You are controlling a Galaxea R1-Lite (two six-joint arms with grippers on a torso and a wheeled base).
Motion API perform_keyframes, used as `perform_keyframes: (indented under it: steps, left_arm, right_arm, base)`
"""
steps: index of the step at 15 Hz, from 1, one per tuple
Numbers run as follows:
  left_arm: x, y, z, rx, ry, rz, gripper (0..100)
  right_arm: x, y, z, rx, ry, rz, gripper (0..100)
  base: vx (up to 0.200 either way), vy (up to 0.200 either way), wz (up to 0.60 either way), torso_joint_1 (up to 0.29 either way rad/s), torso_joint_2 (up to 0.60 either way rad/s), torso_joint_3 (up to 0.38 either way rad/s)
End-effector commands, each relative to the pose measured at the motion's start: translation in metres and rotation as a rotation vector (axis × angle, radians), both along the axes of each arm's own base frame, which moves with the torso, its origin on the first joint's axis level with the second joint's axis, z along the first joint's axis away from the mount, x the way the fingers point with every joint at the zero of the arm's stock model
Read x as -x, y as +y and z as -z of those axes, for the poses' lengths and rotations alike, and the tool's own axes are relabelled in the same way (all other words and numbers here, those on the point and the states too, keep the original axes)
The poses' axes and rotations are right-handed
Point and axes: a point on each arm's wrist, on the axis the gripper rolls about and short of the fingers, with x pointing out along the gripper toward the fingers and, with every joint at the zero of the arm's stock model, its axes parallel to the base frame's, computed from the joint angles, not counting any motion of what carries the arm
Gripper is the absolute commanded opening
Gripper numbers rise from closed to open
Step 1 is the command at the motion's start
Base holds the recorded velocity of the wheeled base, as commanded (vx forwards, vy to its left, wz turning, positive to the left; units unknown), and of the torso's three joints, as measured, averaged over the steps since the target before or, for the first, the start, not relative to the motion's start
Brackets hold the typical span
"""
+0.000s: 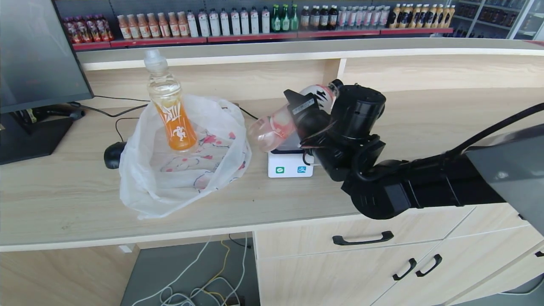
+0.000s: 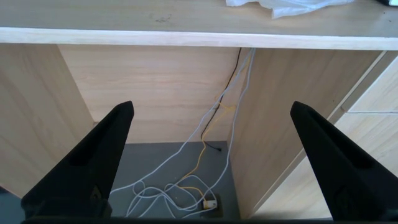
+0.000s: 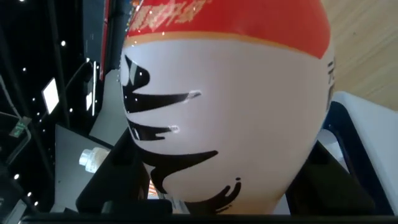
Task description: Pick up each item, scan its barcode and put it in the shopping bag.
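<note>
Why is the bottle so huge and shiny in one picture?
Right wrist view: the bottle sits right against the camera, with small bright glints on its label. Head view: the counter edge looks bowed, likely a lens bend.

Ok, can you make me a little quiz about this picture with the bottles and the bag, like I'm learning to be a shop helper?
1. True or false: the orange bottle lies flat on the counter, outside the plastic bag.
2. What does the right gripper hold? A) a cup B) a pink bottle C) nothing
3. Fill in: the pink bottle is held over the small white ____ on the counter.

Key:
1. False. It stands inside the plastic bag.
2. B
3. scanner
</note>
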Motion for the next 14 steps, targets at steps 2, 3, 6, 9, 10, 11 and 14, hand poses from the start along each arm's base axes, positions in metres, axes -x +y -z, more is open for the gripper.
perform_keyframes:
  steps: [2, 3, 6, 9, 10, 11, 14]
  left_arm:
    - [0.0, 0.0, 0.0, 0.0, 0.0, -0.001, 100]
    - [0.0, 0.0, 0.0, 0.0, 0.0, -0.001, 100]
    - [0.0, 0.0, 0.0, 0.0, 0.0, -0.001, 100]
    - [0.0, 0.0, 0.0, 0.0, 0.0, -0.001, 100]
    - [0.0, 0.0, 0.0, 0.0, 0.0, 0.001, 100]
    - [0.0, 0.0, 0.0, 0.0, 0.0, -0.001, 100]
    - [0.0, 0.0, 0.0, 0.0, 0.0, -0.001, 100]
  right_arm:
    - [-0.0029, -0.0017, -0.0005, 0.0, 0.0, 0.008, 0]
    - [-0.0029, -0.0017, -0.0005, 0.001, -0.001, 0.006, 0]
    - [-0.0027, -0.0019, -0.002, -0.002, -0.004, 0.006, 0]
    - [-0.0021, -0.0023, -0.0034, -0.005, -0.006, 0.008, 0]
    - [-0.0018, -0.0026, -0.004, -0.005, -0.008, 0.008, 0]
    - [-0.0015, -0.0028, -0.0047, -0.006, -0.009, 0.008, 0]
    - [-0.0015, -0.0028, -0.0043, -0.005, -0.008, 0.008, 0]
  base:
    - [0.0, 0.0, 0.0, 0.0, 0.0, 0.0]
    - [0.0, 0.0, 0.0, 0.0, 0.0, 0.0]
    - [0.0, 0.0, 0.0, 0.0, 0.0, 0.0]
    - [0.0, 0.0, 0.0, 0.0, 0.0, 0.0]
    - [0.0, 0.0, 0.0, 0.0, 0.0, 0.0]
    - [0.0, 0.0, 0.0, 0.0, 0.0, 0.0]
    - [0.0, 0.0, 0.0, 0.0, 0.0, 0.0]
